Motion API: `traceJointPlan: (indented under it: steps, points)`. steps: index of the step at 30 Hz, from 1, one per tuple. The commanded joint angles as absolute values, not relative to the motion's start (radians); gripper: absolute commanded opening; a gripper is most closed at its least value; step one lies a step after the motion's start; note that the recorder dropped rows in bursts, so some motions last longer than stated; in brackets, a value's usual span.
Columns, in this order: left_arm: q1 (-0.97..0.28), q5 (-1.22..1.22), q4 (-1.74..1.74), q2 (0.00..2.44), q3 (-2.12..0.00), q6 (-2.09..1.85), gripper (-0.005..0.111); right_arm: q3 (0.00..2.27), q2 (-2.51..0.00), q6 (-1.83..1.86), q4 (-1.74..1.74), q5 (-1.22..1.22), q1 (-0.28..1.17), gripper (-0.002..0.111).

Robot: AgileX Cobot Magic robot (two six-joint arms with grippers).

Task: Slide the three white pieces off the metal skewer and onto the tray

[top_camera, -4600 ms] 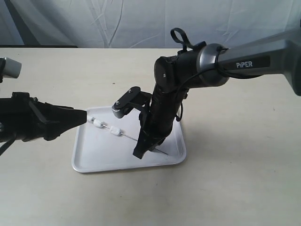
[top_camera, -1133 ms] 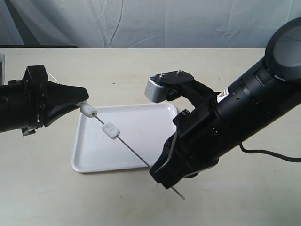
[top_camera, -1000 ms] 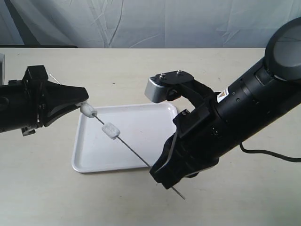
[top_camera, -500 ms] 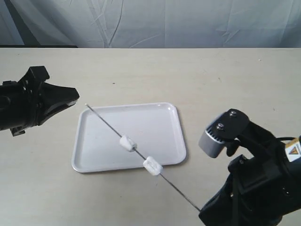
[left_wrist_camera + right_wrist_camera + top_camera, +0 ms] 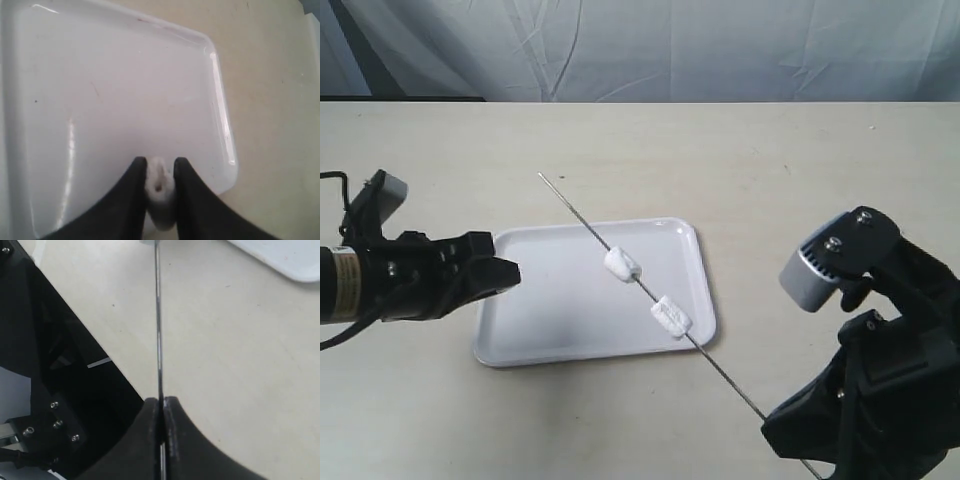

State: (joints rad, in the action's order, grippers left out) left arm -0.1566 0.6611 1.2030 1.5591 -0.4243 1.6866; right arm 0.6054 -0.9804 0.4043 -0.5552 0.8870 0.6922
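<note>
The metal skewer point(image 5: 720, 365) slants over the tray's point(image 5: 555, 315) right half, its free tip pointing to the far side of the table. Two white pieces point(image 5: 622, 265) point(image 5: 671, 316) sit on it above the tray. My right gripper point(image 5: 772, 425) is shut on the skewer's near end, off the tray's front right; in the right wrist view the rod point(image 5: 158, 330) runs out from the closed gripper point(image 5: 161, 401). My left gripper point(image 5: 510, 272) hangs over the tray's left edge. In the left wrist view this gripper point(image 5: 160, 161) is shut on the third white piece point(image 5: 159, 192) above the tray point(image 5: 125, 90).
The tray lies on a tan tabletop point(image 5: 770, 170) with a grey cloth backdrop point(image 5: 640, 50) behind. The right arm's grey camera block point(image 5: 825, 265) stands to the right of the tray. Dark arm hardware point(image 5: 45, 390) shows beside the skewer in the right wrist view.
The right gripper pulled the skewer out toward the front right, leaving one white piece in the left gripper. The skewer then shifted back over the tray. The left gripper dropped to the tray's left edge.
</note>
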Motion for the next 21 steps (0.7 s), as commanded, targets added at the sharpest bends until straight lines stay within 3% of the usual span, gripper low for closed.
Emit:
traceJointPlan:
  steps: [1,5,18,21]
  points:
    - [-0.184,0.703,1.099,1.669,-0.457,1.545,0.030,0.605,-0.974,0.401,-0.558,0.848,0.688,-0.001]
    - [-0.184,0.720,1.102,1.724,-0.485,1.545,0.039,0.605,-0.974,0.392,-0.558,0.788,0.688,-0.001]
    - [-0.178,1.221,1.055,1.717,-0.491,1.559,0.039,0.605,-1.225,0.302,-0.537,0.524,0.688,-0.001]
    - [-0.178,1.221,1.045,1.717,-0.491,1.568,0.039,0.605,-1.294,0.311,-0.606,0.474,0.688,-0.001]
